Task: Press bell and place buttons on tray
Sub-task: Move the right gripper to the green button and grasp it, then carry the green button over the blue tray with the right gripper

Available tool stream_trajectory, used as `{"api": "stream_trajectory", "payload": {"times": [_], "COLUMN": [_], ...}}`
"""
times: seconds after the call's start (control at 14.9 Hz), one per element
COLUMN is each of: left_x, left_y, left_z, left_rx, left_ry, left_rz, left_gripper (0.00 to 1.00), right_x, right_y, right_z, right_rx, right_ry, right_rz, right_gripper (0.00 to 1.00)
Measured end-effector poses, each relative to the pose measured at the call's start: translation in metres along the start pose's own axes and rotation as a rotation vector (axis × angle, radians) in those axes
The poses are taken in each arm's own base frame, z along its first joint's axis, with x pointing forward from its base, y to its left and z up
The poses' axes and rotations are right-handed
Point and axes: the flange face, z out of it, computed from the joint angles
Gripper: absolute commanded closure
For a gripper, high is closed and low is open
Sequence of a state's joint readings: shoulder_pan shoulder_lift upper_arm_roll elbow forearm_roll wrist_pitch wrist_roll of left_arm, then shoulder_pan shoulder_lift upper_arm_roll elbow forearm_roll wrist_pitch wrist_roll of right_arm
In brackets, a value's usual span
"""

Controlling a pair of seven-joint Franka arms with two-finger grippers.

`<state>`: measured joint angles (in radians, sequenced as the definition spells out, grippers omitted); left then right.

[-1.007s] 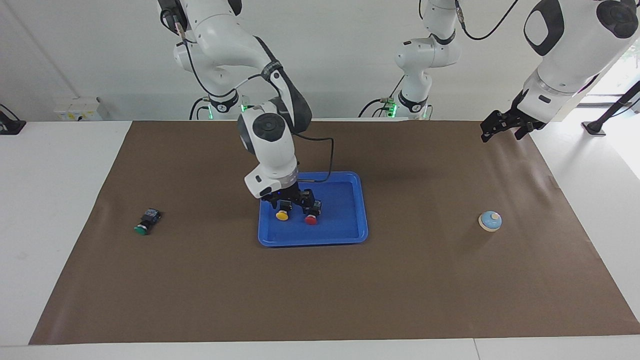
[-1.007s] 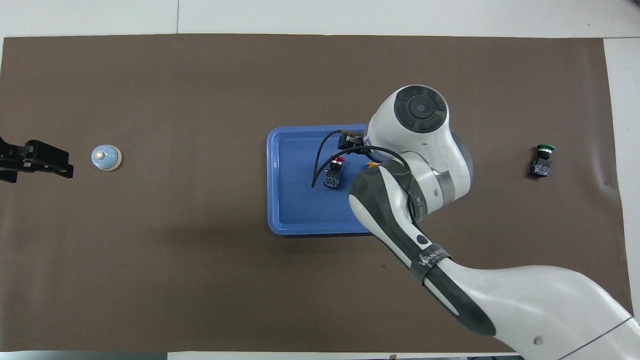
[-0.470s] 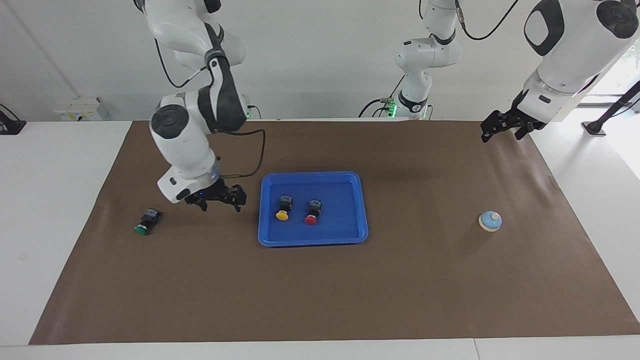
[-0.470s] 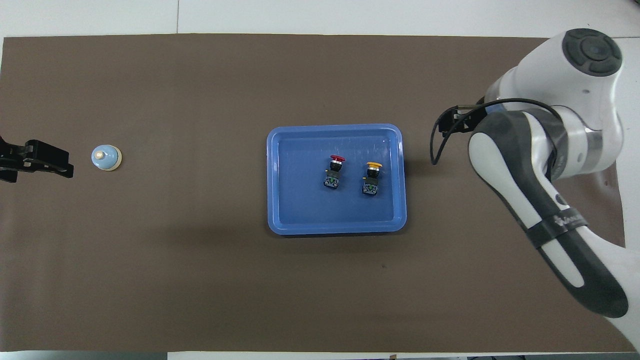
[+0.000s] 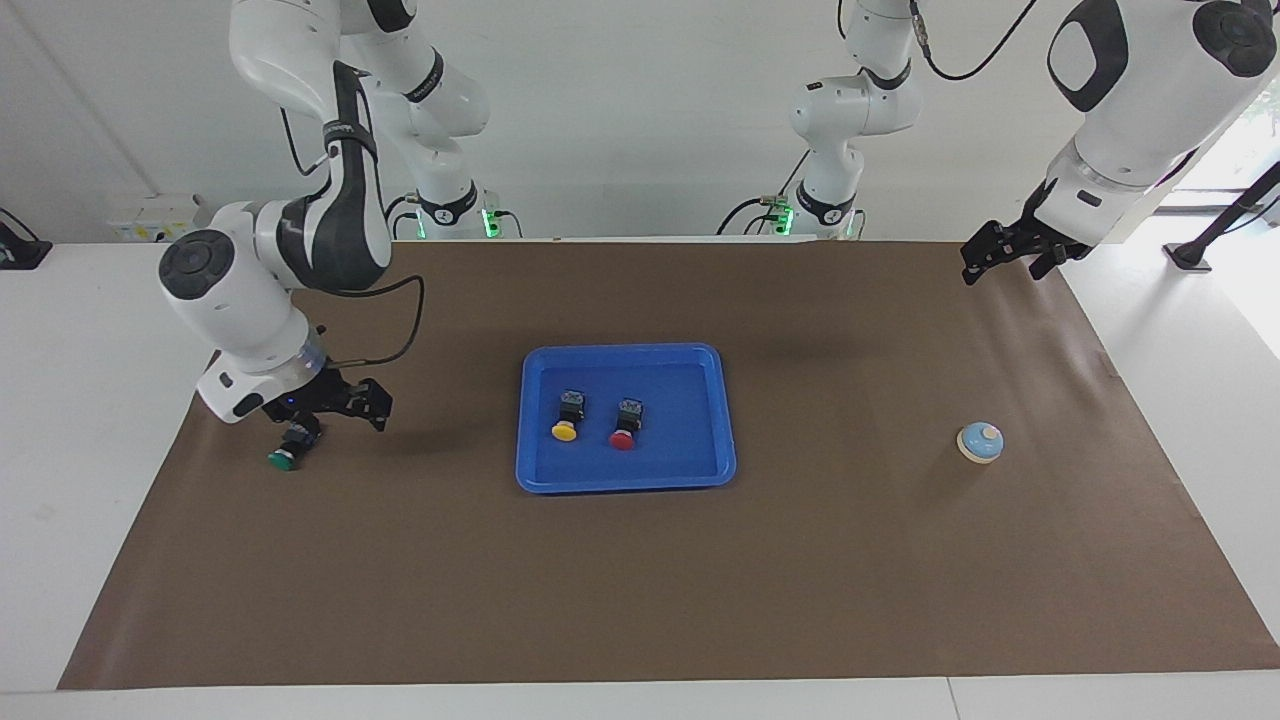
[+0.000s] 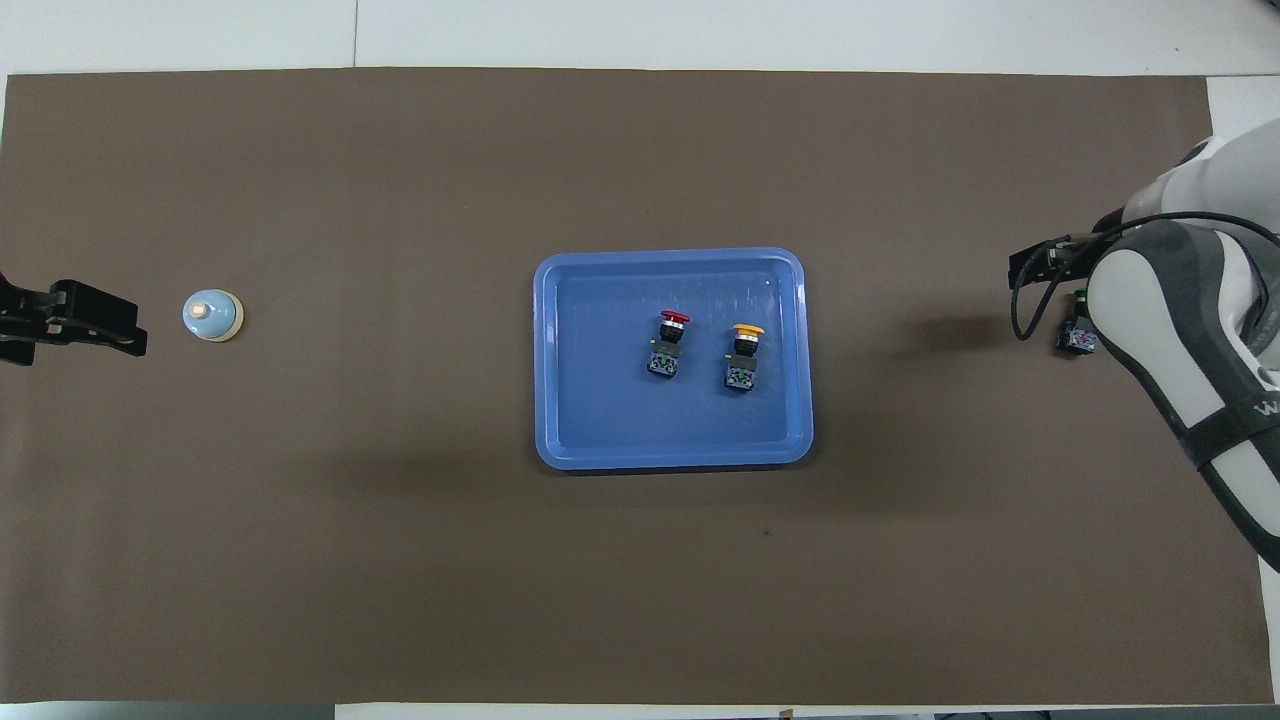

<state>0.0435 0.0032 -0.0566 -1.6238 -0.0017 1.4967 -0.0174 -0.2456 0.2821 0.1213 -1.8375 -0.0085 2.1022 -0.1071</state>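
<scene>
Yellow button (image 5: 566, 420), red button (image 5: 626, 426) in tray (image 5: 700, 475) — green button (image 5: 289, 449) outside.

A robotics lab — two white jointed robot arms (image 5: 300, 230) mounted at a white table (image 5: 100, 400) covered by a brown paper sheet (image 5: 640, 560), against plain white walls.

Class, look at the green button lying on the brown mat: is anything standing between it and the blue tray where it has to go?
Nothing visible does. The green button lies under the open right hand, and only bare brown mat separates it from the tray.
</scene>
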Motion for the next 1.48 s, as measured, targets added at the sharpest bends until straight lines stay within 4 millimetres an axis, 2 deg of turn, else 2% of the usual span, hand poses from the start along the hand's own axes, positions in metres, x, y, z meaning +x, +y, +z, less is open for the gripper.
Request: {"api": "stream_trajectory", "payload": {"times": [0.2, 0.4, 0.54, 0.81, 1.07, 1.28, 1.48], "left_x": [0.0, 0.0, 0.0, 0.0, 0.0, 0.0, 0.0], "left_y": [0.0, 0.0, 0.0, 0.0, 0.0, 0.0, 0.0], "left_z": [0.0, 0.0, 0.0, 0.0, 0.0, 0.0, 0.0], "left_rx": [0.0, 0.0, 0.0, 0.0, 0.0, 0.0, 0.0], "left_ry": [0.0, 0.0, 0.0, 0.0, 0.0, 0.0, 0.0], "left_rz": [0.0, 0.0, 0.0, 0.0, 0.0, 0.0, 0.0], "left_gripper": [0.0, 0.0, 0.0, 0.0, 0.0, 0.0, 0.0], "right_x": [-0.02, -0.038, -0.043, -0.043, -0.047, -0.05, -0.046], "right_y": [0.033, 0.053, 0.054, 0.053, 0.067, 0.076, 0.064], "right_z": [0.024, 0.047, 0.054, 0.051, 0.051, 0.061, 0.072], "right_rx": [-0.014, -0.026, -0.028, -0.031, -0.043, -0.048, -0.036], "right_ry": [0.041, 0.063, 0.072, 0.083, 0.102, 0.125, 0.12], "right_rz": [0.007, 0.026, 0.025, 0.023, 0.037, 0.05, 0.107], "right_gripper": [0.0, 0.0, 0.0, 0.0, 0.0, 0.0, 0.0]}}
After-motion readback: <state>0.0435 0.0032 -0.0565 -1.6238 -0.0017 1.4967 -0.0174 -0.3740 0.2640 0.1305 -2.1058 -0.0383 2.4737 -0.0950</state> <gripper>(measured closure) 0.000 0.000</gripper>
